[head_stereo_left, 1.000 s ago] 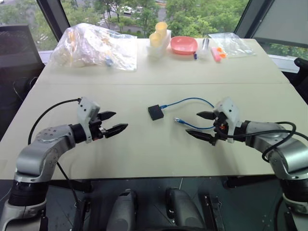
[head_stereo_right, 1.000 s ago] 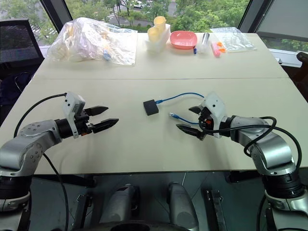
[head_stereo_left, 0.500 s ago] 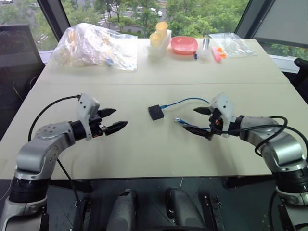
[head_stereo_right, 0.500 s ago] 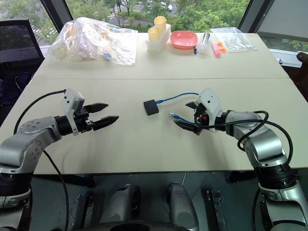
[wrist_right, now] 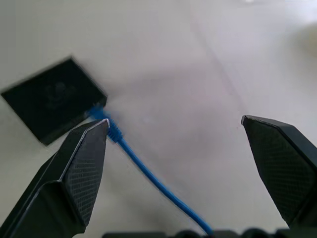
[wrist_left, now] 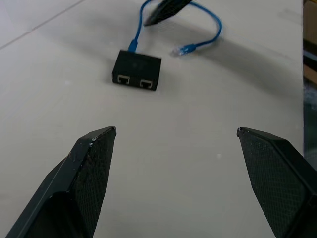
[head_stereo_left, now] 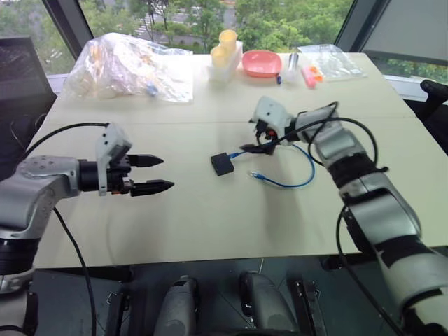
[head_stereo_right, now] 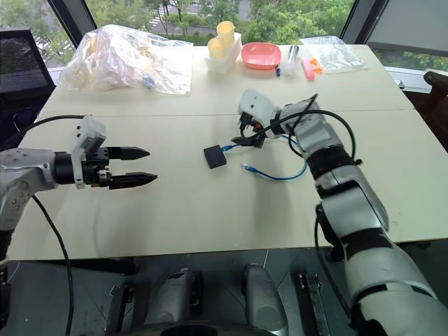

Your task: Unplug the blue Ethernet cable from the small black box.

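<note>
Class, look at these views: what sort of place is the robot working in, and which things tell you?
Probably an upper-floor office or lab: a pale worktable, large windows overlooking treetops, and an office chair beside the table.

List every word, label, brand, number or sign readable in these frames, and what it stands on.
None can be read.
small black box: faint mark on its top, too blurred to read.
blue Ethernet cable: no print visible.
clear bags and small items at the table's far edge: any print too small to tell.
</note>
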Robot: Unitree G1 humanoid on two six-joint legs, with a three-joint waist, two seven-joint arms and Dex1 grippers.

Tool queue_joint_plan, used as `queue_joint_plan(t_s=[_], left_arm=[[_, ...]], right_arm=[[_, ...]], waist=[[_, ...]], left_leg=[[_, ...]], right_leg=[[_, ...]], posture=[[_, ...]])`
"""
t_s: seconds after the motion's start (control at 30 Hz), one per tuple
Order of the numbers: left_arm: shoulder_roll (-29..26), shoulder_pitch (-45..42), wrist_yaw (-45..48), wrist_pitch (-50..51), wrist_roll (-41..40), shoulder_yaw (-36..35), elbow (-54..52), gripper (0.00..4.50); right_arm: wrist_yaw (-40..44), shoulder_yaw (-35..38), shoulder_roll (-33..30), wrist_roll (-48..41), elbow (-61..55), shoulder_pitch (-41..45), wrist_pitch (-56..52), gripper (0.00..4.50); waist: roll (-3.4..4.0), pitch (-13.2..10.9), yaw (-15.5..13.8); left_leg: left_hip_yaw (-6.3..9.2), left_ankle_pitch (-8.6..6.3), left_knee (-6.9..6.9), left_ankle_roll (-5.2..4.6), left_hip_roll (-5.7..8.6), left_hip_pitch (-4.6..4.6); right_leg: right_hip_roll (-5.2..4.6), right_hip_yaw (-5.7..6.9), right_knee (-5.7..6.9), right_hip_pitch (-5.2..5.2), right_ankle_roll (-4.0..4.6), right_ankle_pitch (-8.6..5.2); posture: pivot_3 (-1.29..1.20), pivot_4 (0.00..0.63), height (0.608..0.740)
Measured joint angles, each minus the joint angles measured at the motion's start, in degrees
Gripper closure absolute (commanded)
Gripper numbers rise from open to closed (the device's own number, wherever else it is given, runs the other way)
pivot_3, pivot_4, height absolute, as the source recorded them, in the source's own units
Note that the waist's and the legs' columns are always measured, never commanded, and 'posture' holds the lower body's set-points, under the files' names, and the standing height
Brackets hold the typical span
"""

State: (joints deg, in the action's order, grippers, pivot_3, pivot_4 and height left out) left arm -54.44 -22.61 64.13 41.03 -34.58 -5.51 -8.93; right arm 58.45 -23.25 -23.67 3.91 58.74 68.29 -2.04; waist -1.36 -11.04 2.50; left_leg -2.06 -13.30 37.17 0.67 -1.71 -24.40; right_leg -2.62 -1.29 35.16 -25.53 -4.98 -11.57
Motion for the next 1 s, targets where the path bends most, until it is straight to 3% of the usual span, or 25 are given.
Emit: queue_joint_plan(t_s=[0.17, 0.5, 0.63, 0.83, 1.0], left_arm=[[-0.48, 2.57, -0.47, 0.58, -0.47, -2.33, -1.86, 0.41], [0.81, 7.62, -5.84, 2.34, -1.81, -4.84, -8.48, 0.41], [0.99, 7.84, -6.9, 2.42, -2.19, -4.9, -9.04, 0.37], [1.23, 7.22, -7.2, 2.42, -2.19, -4.78, -9.04, 0.37], [1.22, 7.29, -7.09, 2.25, -2.07, -4.77, -8.94, 0.37]], right_arm=[[3.18, -1.0, 2.57, 5.38, 12.42, 4.27, 5.85, 0.0], [-6.47, 2.13, 8.02, 9.99, 18.23, 5.64, 8.66, 0.0], [-7.21, 3.51, 10.37, 11.05, 18.43, 5.09, 9.09, 1.38], [-8.76, 3.72, 12.34, 12.96, 18.48, 3.79, 10.58, 4.45], [-4.76, 4.74, 11.48, 13.28, 18.33, 3.76, 11.03, 4.45]], waist=[[0.02, -0.01, 0.05], [0.0, 0.0, 0.46], [-0.01, 0.01, 1.16], [-0.02, 0.02, 1.56], [-0.02, 0.02, 1.45]], left_leg=[[0.02, -0.01, -0.09, 0.02, -0.02, -0.02], [0.0, 0.09, -0.05, 0.18, -0.07, 0.53], [0.0, 0.09, -0.07, 0.18, -0.08, 0.67], [-0.02, 0.09, -0.07, 0.18, -0.08, 1.03], [0.0, 0.09, -0.06, 0.18, -0.07, 1.04]], right_leg=[[0.0, 0.01, 0.01, -0.04, -0.04, -0.02], [0.06, -0.04, 0.37, 0.22, 0.21, -0.1], [0.07, -0.04, 0.4, 0.33, 0.2, -0.09], [0.08, -0.09, 0.52, 0.59, 0.24, -0.12], [0.06, -0.09, 0.51, 0.64, 0.24, -0.13]], posture=[[0.0, 0.15, 0.74], [0.0, 0.15, 0.74], [0.0, 0.15, 0.74], [0.0, 0.15, 0.74], [0.0, 0.15, 0.74]])
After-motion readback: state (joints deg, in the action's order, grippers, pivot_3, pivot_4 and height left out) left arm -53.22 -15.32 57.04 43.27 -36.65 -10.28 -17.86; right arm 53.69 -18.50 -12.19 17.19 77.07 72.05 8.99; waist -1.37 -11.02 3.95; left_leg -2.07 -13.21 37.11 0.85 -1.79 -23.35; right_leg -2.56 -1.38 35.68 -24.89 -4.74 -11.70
